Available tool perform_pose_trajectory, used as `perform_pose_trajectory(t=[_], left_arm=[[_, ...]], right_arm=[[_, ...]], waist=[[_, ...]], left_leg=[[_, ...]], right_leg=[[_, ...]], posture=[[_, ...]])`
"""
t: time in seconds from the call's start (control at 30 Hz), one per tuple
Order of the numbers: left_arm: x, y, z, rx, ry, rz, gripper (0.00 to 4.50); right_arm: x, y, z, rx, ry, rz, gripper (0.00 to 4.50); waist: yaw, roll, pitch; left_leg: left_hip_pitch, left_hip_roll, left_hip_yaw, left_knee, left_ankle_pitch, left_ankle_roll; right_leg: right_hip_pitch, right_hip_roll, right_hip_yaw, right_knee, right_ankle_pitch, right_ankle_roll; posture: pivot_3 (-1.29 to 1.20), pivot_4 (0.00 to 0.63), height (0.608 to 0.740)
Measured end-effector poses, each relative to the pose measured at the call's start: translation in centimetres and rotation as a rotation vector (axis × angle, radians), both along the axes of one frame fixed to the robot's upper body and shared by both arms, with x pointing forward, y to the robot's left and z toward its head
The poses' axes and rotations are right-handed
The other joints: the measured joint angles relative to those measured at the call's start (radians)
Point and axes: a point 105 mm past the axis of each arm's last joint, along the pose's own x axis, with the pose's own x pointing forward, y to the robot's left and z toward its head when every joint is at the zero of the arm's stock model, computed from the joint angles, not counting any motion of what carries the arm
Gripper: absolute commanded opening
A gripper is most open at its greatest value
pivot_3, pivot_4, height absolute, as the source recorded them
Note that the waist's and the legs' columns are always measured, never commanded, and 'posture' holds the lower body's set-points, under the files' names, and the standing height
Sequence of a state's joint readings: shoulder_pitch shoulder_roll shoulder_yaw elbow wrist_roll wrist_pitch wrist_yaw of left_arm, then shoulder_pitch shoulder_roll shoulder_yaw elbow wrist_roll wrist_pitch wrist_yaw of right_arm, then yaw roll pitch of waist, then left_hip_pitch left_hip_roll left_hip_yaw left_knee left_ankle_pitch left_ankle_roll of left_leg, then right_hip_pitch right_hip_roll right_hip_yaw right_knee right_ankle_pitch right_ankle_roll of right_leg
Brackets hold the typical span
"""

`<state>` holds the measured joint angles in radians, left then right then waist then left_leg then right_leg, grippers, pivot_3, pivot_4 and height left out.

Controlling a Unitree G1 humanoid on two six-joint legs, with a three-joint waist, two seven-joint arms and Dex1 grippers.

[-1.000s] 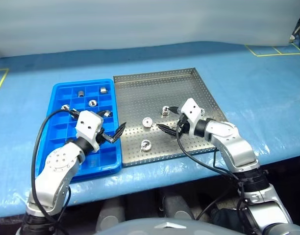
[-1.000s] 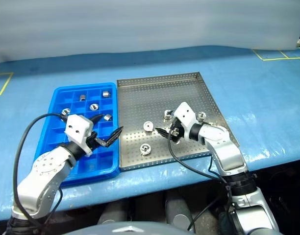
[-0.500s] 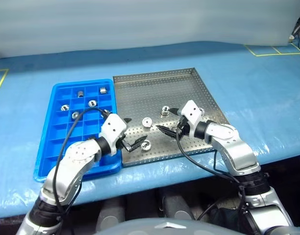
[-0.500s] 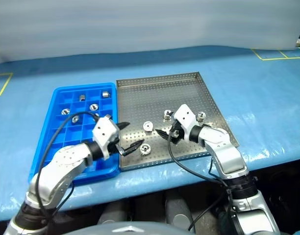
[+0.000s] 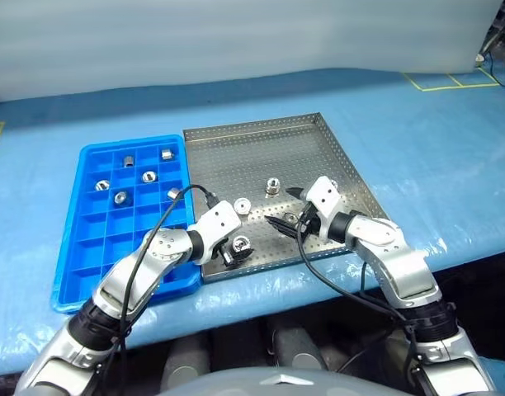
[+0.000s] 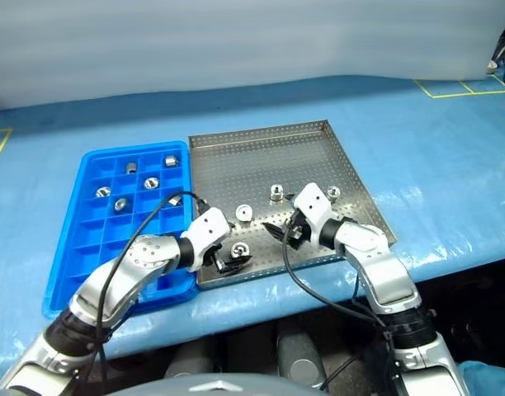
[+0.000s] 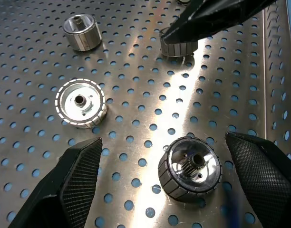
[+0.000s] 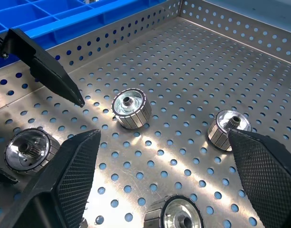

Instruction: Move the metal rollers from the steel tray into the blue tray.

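The steel tray (image 5: 261, 140) lies mid-table with several metal rollers on its perforated floor. My left gripper (image 5: 235, 249) is open and low over the tray's near-left part. Its fingers (image 7: 83, 166) stand on either side of one roller (image 7: 189, 167) without touching it. Two more rollers (image 7: 81, 103) (image 7: 82, 32) lie beyond. My right gripper (image 5: 285, 208) hovers open over the tray's near-right part, with rollers (image 8: 131, 108) (image 8: 227, 129) ahead of it and one (image 8: 179, 218) close under it. The blue tray (image 5: 79, 247) sits against the steel tray's left side with several rollers (image 5: 148, 176) in its far compartments.
A pale blue cover (image 5: 434, 148) spreads over the table, with yellow tape marks (image 5: 438, 81) at the far right. The table's front edge runs just below both trays. Black cables (image 5: 335, 276) loop off both wrists. The two grippers' fingertips are near each other.
My left gripper swung right from over the blue tray to the steel tray's near-left part and sank around a roller. The right gripper stayed put. The camera view shifted slightly.
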<state>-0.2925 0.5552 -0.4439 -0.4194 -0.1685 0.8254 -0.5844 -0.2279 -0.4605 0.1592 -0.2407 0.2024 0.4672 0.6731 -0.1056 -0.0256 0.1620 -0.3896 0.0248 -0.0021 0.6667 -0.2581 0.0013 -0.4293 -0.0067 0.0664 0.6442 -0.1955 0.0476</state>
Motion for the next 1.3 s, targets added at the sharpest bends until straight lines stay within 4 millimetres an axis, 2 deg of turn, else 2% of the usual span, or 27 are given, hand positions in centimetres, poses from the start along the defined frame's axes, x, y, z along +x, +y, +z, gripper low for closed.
perform_pose_trajectory(t=[0.2, 0.3, 0.37, 0.47, 0.53, 0.67, 0.87, 1.0, 1.13, 1.23, 1.3], left_arm=[[0.4, 0.4, -0.8, 0.095, 0.017, -0.013, 4.49], [0.6, 0.7, -1.0, 0.113, 0.015, -0.003, 3.89], [0.7, 0.8, -1.0, 0.119, 0.014, -0.001, 3.27], [0.6, 0.9, -1.1, 0.12, 0.015, 0.004, 3.27], [0.6, 1.0, -1.1, 0.117, 0.015, 0.009, 2.96], [0.6, 1.1, -1.0, 0.1, 0.014, 0.02, 1.81], [0.5, 1.2, -0.6, 0.034, 0.031, 0.05, 1.81], [0.5, 1.3, 0.0, -0.027, 0.039, 0.073, 1.81], [0.7, 1.7, 2.9, -0.145, -0.026, 0.102, 1.81], [0.8, 3.3, 4.8, -0.199, -0.1, 0.179, 1.81], [1.3, 5.8, 5.7, -0.227, -0.163, 0.316, 1.81]], right_arm=[[0.0, -0.1, -0.1, -0.001, -0.003, -0.018, 4.5], [0.1, -0.2, -0.1, -0.001, -0.004, -0.021, 4.5], [0.1, -0.2, -0.1, -0.002, -0.005, -0.023, 4.5], [0.1, -0.2, -0.1, -0.002, -0.004, -0.021, 4.5], [0.0, -0.1, -0.1, -0.001, -0.002, -0.016, 4.5], [-0.3, 0.4, 0.0, 0.027, 0.019, 0.03, 4.5], [-1.6, 2.0, -0.5, 0.065, 0.094, 0.162, 4.5], [-2.0, 2.4, -0.3, 0.076, 0.112, 0.209, 4.5], [-3.5, 3.7, -0.2, 0.071, 0.138, 0.334, 4.5], [-4.3, 4.2, -0.2, 0.047, 0.14, 0.391, 4.5], [-4.2, 4.1, -0.4, 0.022, 0.135, 0.386, 4.5]], waist=[[-0.021, 0.0, 0.0], [-0.028, 0.0, 0.0], [-0.03, 0.0, 0.0], [-0.032, 0.001, 0.0], [-0.034, 0.001, 0.0], [-0.038, 0.001, 0.0], [-0.04, 0.0, 0.0], [-0.04, 0.0, 0.0], [-0.037, 0.0, 0.0], [-0.037, 0.0, 0.0], [-0.036, -0.001, 0.001]], left_leg=[[0.003, 0.0, 0.001, 0.0, 0.0, 0.0], [0.006, 0.0, 0.002, 0.0, 0.0, 0.0], [0.007, 0.0, 0.003, -0.001, 0.0, 0.0], [0.008, 0.0, 0.004, -0.001, 0.0, 0.0], [0.008, 0.0, 0.004, -0.001, 0.0, 0.0], [0.009, 0.001, 0.004, -0.002, 0.0, 0.0], [0.008, 0.001, 0.005, -0.003, 0.0, 0.0], [0.007, 0.001, 0.004, -0.003, 0.0, 0.0], [0.006, 0.001, 0.004, -0.003, 0.0, 0.0], [0.006, 0.001, 0.004, -0.003, 0.0, 0.0], [0.006, 0.001, 0.004, -0.003, 0.0, 0.0]], right_leg=[[0.002, 0.0, 0.002, 0.001, 0.0, 0.0], [0.005, 0.0, 0.003, 0.001, 0.0, 0.0], [0.005, 0.0, 0.003, 0.001, 0.0, 0.0], [0.005, 0.0, 0.004, 0.001, 0.0, 0.0], [0.005, 0.0, 0.004, 0.001, 0.0, 0.0], [0.005, 0.001, 0.005, 0.001, 0.0, 0.0], [0.004, 0.001, 0.005, 0.001, 0.0, 0.0], [0.003, 0.001, 0.005, 0.001, 0.0, 0.0], [0.002, 0.001, 0.005, 0.001, 0.0, 0.001], [0.002, 0.0, 0.005, 0.0, 0.0, 0.0], [0.002, 0.0, 0.005, 0.001, 0.0, 0.0]], posture=[[-0.18, 0.15, 0.74], [-0.18, 0.15, 0.74], [-0.17, 0.15, 0.74], [-0.17, 0.15, 0.74], [-0.17, 0.15, 0.74], [-0.17, 0.15, 0.74], [-0.16, 0.15, 0.74], [-0.15, 0.15, 0.74], [-0.15, 0.15, 0.74], [-0.13, 0.15, 0.74], [-0.11, 0.15, 0.74]])
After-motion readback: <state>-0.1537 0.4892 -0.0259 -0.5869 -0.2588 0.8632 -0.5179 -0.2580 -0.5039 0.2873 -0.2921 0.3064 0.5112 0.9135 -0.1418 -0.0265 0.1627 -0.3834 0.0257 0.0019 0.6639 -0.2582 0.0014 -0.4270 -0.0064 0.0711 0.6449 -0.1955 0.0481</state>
